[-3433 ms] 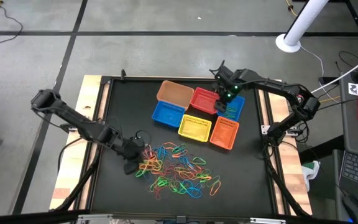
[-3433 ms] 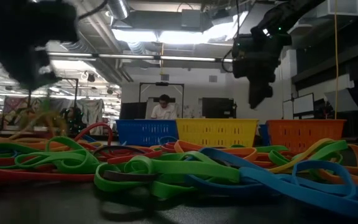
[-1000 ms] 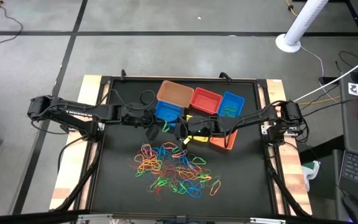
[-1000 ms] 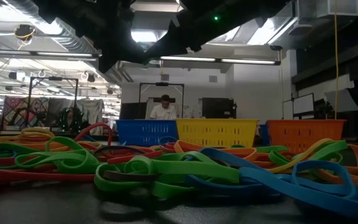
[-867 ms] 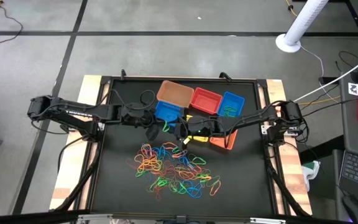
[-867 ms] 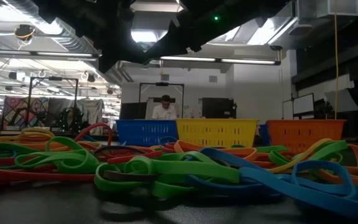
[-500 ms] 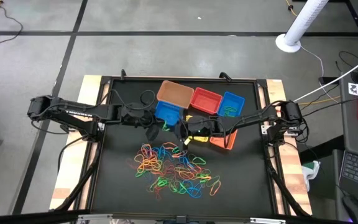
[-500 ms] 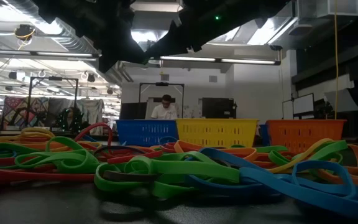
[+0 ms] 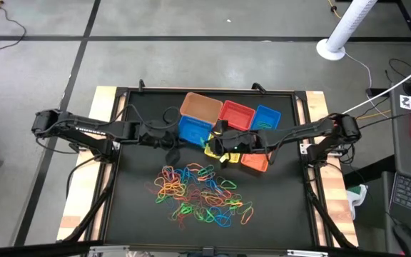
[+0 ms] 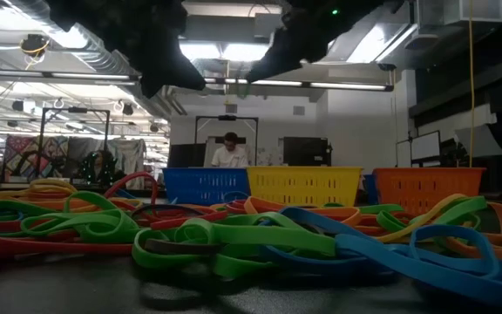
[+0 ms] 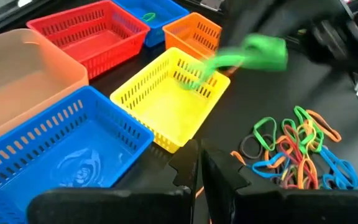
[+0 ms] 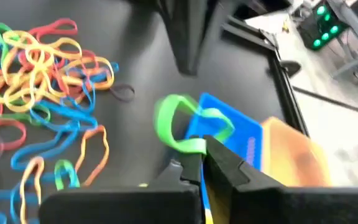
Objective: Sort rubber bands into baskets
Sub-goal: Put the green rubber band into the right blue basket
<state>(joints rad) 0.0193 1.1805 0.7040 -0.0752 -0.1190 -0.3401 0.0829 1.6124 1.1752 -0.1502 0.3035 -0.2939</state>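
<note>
My right gripper (image 12: 204,163) is shut on a green rubber band (image 12: 178,122) and hangs above the yellow basket (image 11: 169,102); in the left wrist view it is a dark blur with the green band (image 11: 247,55). My left gripper (image 11: 200,169) is shut with nothing visible between its fingers, near the closer blue basket (image 9: 193,128). The other rubber bands (image 9: 197,191) lie in a loose pile on the black mat. The tan basket (image 9: 200,106), red basket (image 9: 236,115), far blue basket (image 9: 267,118) and orange basket (image 9: 256,161) stand clustered at the far middle. My right gripper pinches one end of the green band's loop (image 12: 192,146) between its two fingers. The rest of the loop sticks out past the fingertips, slack and lifted clear of the mat and the baskets.
A raised frame (image 9: 302,135) edges the black mat, with wooden strips outside it. The far blue basket holds a green band (image 11: 148,16). Bare mat lies left of the pile and along the near edge. In the low view, a person sits in the room beyond the table.
My right gripper has drawn away from my left gripper, toward the table's right edge and upward, carrying the green band. In the low view the two dark grippers, joined before, now stand apart. The pile and baskets have stayed put.
</note>
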